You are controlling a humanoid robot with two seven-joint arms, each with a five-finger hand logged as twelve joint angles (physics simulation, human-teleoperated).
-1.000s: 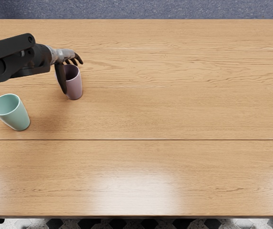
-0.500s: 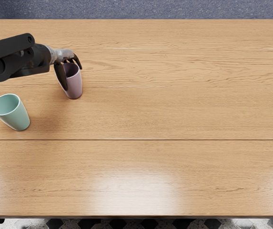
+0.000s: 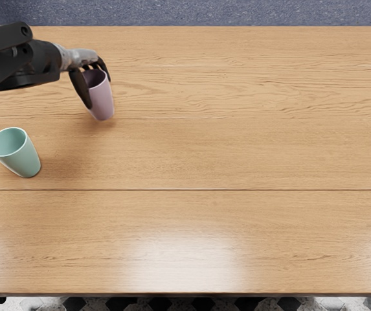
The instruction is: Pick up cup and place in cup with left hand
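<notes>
Lifting seems done, left hand [image 3: 80, 59] with fingers [image 3: 79, 88] closed on mauve cup [image 3: 103, 100]; nesting in green cup [image 3: 22, 157], toward eight o'clock, remains.

The head view, the only one, looks down at a slant from above the table [image 3: 204, 155], near enough that the tabletop fills most of it (both ends run out of frame), between a speckled blue strip [image 3: 204, 11] above and patterned floor [image 3: 133, 304] below.

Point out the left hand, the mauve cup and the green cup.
Left hand [image 3: 81, 59]: head view, on its grey part above the fingers.
Mauve cup [image 3: 103, 103]: head view, on its outer wall.
Green cup [image 3: 23, 157]: head view, on its outer wall.
</notes>
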